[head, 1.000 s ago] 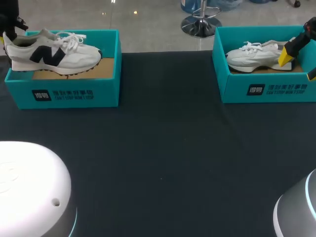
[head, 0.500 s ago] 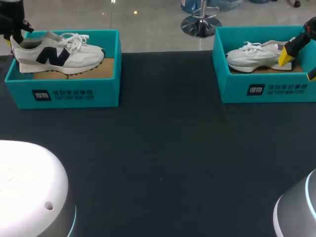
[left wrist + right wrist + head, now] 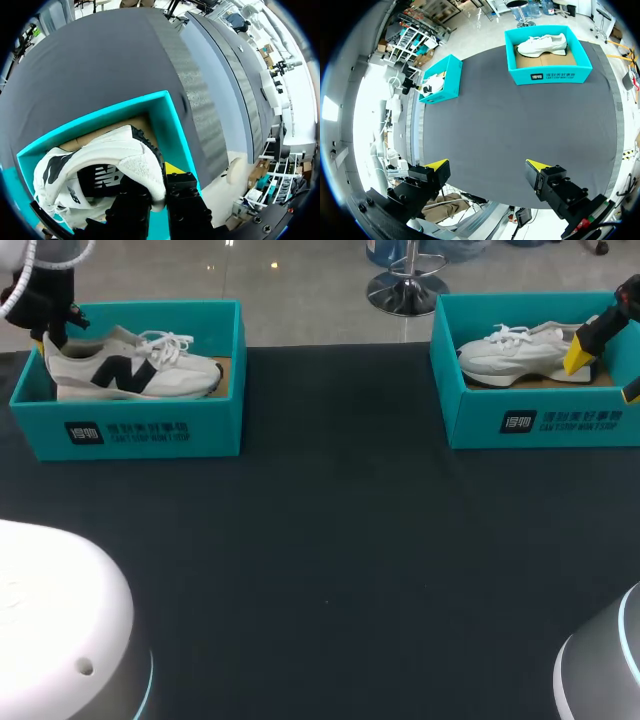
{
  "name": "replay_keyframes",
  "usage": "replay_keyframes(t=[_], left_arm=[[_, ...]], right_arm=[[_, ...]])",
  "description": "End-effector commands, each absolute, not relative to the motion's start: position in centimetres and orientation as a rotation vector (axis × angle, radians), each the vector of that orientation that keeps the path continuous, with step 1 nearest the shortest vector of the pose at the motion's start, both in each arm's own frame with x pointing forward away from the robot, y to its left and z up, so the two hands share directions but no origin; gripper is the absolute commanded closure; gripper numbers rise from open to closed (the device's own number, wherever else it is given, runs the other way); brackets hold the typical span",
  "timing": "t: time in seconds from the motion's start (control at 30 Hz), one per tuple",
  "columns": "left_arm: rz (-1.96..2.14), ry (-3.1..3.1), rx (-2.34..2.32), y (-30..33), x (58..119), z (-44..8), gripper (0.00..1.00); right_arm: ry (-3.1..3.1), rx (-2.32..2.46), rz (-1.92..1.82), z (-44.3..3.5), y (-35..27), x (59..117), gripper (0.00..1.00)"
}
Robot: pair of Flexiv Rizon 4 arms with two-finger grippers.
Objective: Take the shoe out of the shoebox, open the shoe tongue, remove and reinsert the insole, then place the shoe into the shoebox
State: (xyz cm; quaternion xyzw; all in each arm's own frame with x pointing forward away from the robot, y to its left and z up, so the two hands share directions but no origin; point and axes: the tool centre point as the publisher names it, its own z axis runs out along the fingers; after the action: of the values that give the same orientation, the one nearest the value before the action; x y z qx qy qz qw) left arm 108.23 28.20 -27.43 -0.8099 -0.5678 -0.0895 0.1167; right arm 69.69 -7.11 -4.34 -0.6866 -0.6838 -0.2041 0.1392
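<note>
I am lowering the shoe into the left shoebox. A second ago it was hanging above the box's rim, tilted, with its heel out past the box's far-left corner. Now it is sitting level, down between the box's walls, with the toe close to the box's right wall. My left pincer has come down with it and is clamping the heel collar at the box's left end. In the left wrist view the padded heel is pinched between my two black fingers, with the cardboard liner of the box just beneath the sole. I cannot tell whether the sole is already resting fully on that liner or hanging just off it.

I am reading this as the closing step: the shoe is going back into its box, and what is left is to settle it flat and let go.

My right pincer is hanging well apart from the left shoebox, on the other side of the table, fingers spread wide and holding nothing. It has not shifted over the last second. The second shoebox, well to the right of the left one, is holding a second shoe, which is lying undisturbed.
</note>
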Motion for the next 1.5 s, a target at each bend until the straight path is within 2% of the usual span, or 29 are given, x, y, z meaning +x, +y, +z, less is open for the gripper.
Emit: replay_keyframes(t=[0.03, 0.4, 0.7, 0.73, 0.8, 0.83, 1.0, 1.1, 1.27, 1.5], left_arm=[[-0.266, -1.607, -2.390, 28.5, 108.8, -29.7, 1.00], [-0.276, -1.506, -2.419, 27.9, 107.7, -34.1, 1.00], [-0.320, -1.525, -2.381, 28.2, 107.7, -34.9, 1.00], [-0.320, -1.521, -2.386, 28.2, 107.6, -34.7, 0.93], [-0.330, -1.524, -2.388, 28.3, 107.5, -34.4, 0.27], [-0.331, -1.523, -2.390, 28.3, 107.5, -34.1, 0.00], [-0.332, -1.585, -2.402, 28.1, 107.0, -31.7, 0.00], [-0.234, -1.671, -2.411, 28.2, 105.8, -28.5, 0.00], [-0.150, -1.824, -2.348, 27.1, 102.5, -22.7, 0.00], [-0.088, -1.931, -2.308, 25.0, 98.1, -18.4, 0.00]], right_arm=[[-1.977, -1.984, -0.581, -4.2, -7.0, 70.0, 0.00], [-1.977, -1.984, -0.581, -4.2, -7.0, 70.0, 0.00], [-1.977, -1.984, -0.581, -4.2, -7.0, 70.0, 0.00], [-1.977, -1.984, -0.581, -4.2, -7.0, 70.0, 0.00], [-1.977, -1.984, -0.581, -4.2, -7.0, 70.0, 0.00], [-1.977, -1.984, -0.581, -4.2, -7.0, 70.0, 0.00], [-1.977, -1.984, -0.581, -4.2, -7.0, 70.0, 0.00], [-1.977, -1.984, -0.581, -4.2, -7.0, 70.0, 0.00], [-1.977, -1.984, -0.581, -4.2, -7.0, 70.0, 0.00], [-1.977, -1.984, -0.581, -4.2, -7.0, 70.0, 0.00]])
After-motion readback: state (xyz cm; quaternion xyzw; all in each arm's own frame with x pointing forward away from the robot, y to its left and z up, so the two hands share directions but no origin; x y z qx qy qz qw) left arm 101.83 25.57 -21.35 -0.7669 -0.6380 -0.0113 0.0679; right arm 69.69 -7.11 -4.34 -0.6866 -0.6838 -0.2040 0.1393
